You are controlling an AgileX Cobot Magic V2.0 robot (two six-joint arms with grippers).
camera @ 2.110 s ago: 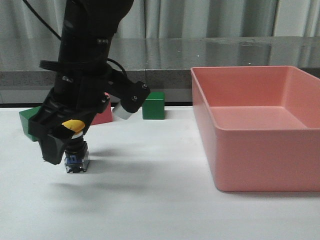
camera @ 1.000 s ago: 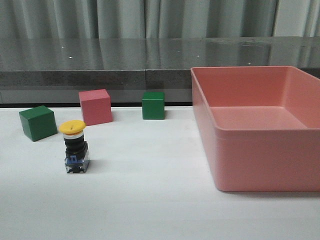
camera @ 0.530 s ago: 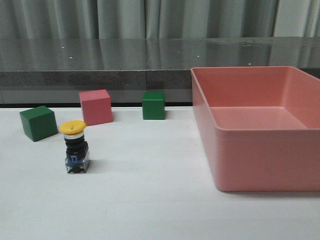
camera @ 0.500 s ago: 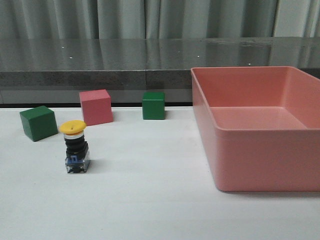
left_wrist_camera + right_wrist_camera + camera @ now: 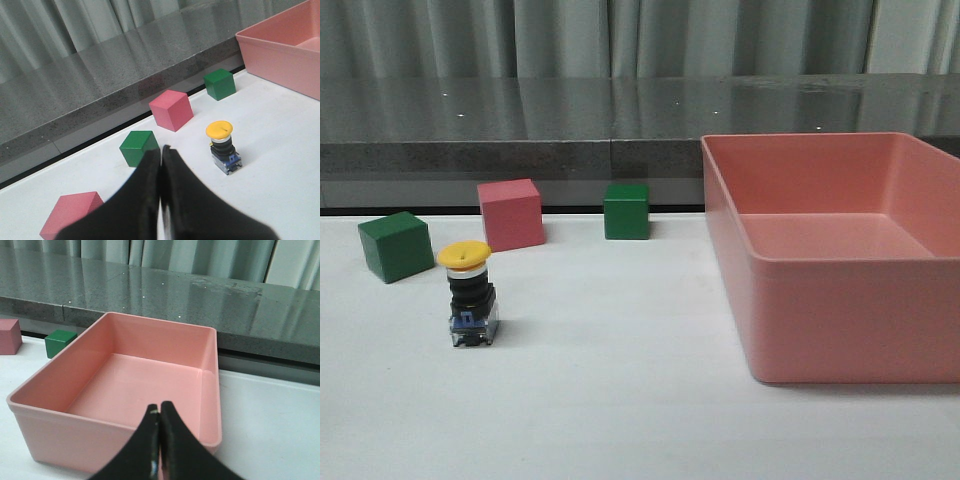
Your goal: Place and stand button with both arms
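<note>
The button (image 5: 470,295) stands upright on the white table at the left, yellow cap up, blue and clear base down. It also shows in the left wrist view (image 5: 223,147). Nothing touches it. My left gripper (image 5: 161,149) is shut and empty, well away from the button. My right gripper (image 5: 159,407) is shut and empty, in front of the pink bin. Neither arm shows in the front view.
A large pink bin (image 5: 740,220) stands at the right and also shows in the right wrist view (image 5: 30,402). Two green cubes (image 5: 395,245) (image 5: 626,210) and a pink cube (image 5: 511,214) sit behind the button. Another pink cube (image 5: 70,212) lies near my left gripper.
Earlier my left arm was over the button with its gripper around it. It has let go and withdrawn from the front view. The button stays standing.
</note>
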